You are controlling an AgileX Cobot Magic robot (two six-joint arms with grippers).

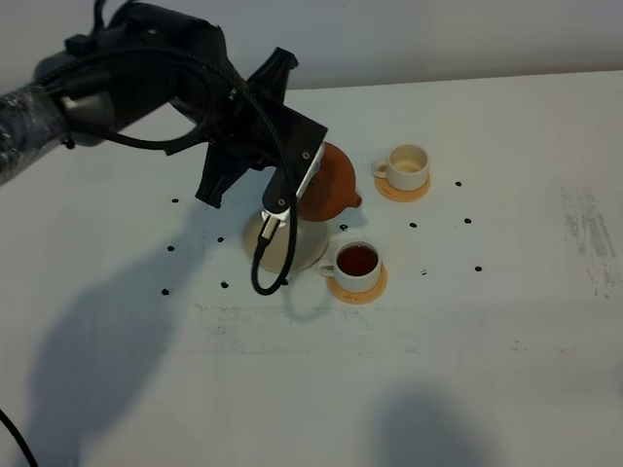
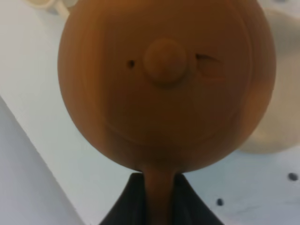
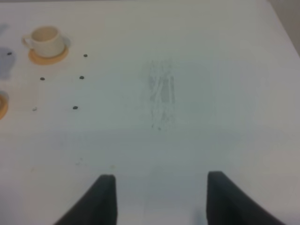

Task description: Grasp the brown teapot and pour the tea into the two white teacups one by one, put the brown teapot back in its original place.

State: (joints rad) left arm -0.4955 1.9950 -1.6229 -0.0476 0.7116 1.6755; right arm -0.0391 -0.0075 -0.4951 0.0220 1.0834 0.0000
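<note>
One brown teapot [image 1: 333,183] aloft, perhaps atilt

The white table [image 1: 467,389] carries a wide beige coaster [image 1: 310,248] left of the middle. Just beside it on the right lies a small orange coaster [image 1: 356,296] with a white cup [image 1: 357,265] of dark tea on it. Farther back, apart from both, a second orange coaster [image 1: 401,196] bears a second cup [image 1: 408,165]; small black dots [image 1: 467,221] are scattered around them, and a faint scuffed patch [image 1: 589,233] shows near the right edge.
</note>
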